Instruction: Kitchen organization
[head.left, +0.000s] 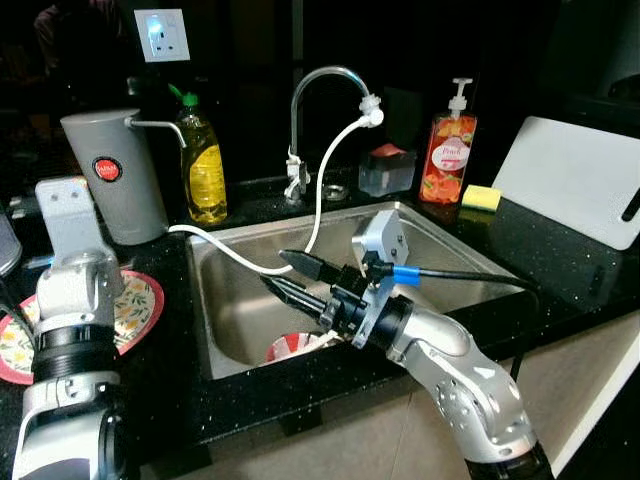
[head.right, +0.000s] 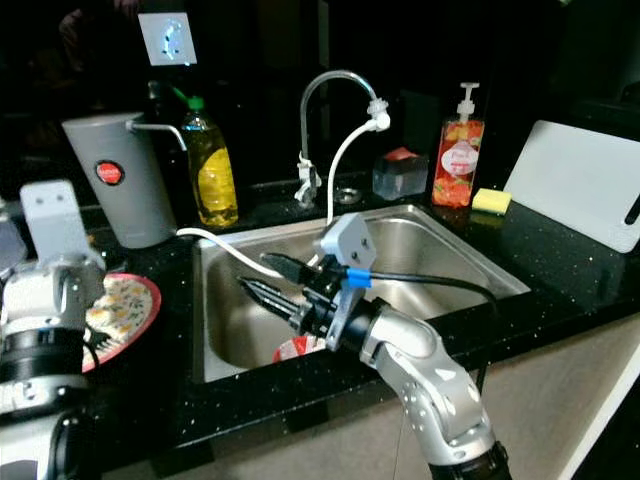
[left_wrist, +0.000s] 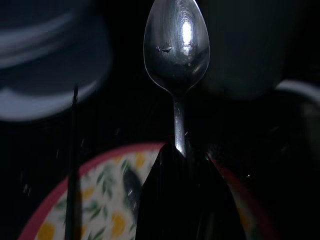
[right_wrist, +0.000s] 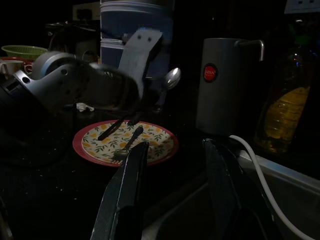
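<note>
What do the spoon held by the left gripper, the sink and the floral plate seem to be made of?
Spoon: polished metal, mirror glints. Sink: brushed steel by its dull grey sheen. Floral plate: glossy printed ceramic or melamine; cannot tell which. The left gripper has its jaws shut on the spoon.

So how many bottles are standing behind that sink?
2. A yellow dish-soap bottle with a green cap stands at the sink's back left corner, beside the grey jug. An orange pump bottle stands at the back right, next to the yellow sponge.

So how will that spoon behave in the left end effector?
The spoon is probably stiff, being shiny metal. It is held only by its thin handle end, so it may pivot or slip. If dropped, it would likely land on the plate below.
</note>
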